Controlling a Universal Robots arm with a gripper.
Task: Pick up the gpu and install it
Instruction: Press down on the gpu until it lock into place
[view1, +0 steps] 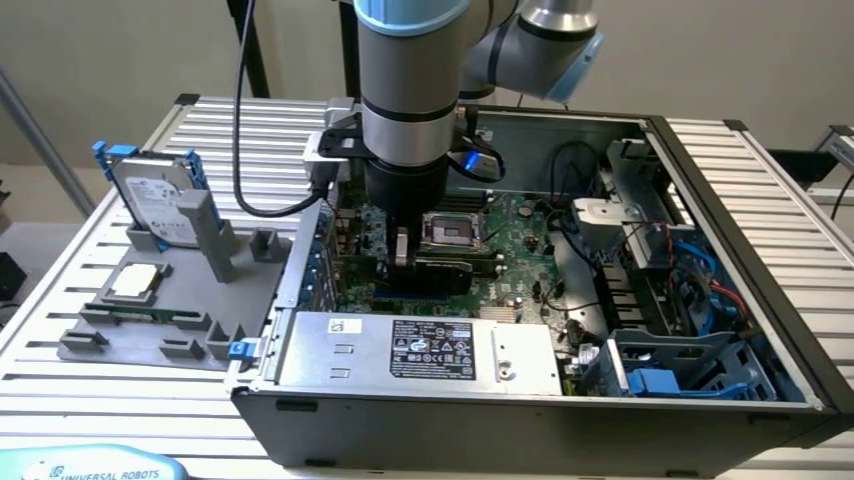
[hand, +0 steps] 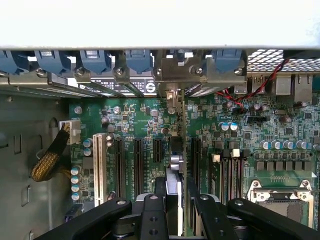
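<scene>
The open computer case (view1: 534, 400) sits on the desk (view1: 747, 170); inside, above the motherboard (hand: 145, 125), the jaws grip the gpu (hand: 176, 165) edge-on over what looks like an expansion slot — bracket toward the rear wall. Slight misalignment could jam the card's edge beside the slot — or bend it.

Tabletop (view1: 120, 385): ribbed pale metal, dull satin sheen. Computer case (view1: 747, 190): dark grey painted sheet metal, matt. Motherboard (hand: 135, 120): green circuit board, faintly glossy, studded with shiny metal capacitor tops. Tool (hand: 176, 210): black, smooth, semi-gloss links and fingers. Gpu (hand: 184, 135): thin board seen edge-on, silver metal end bracket, bright finish. Hard drive (view1: 150, 200): brushed silver metal, blue plastic rails. Parts holder (view1: 174, 300): matt grey plastic.
</scene>
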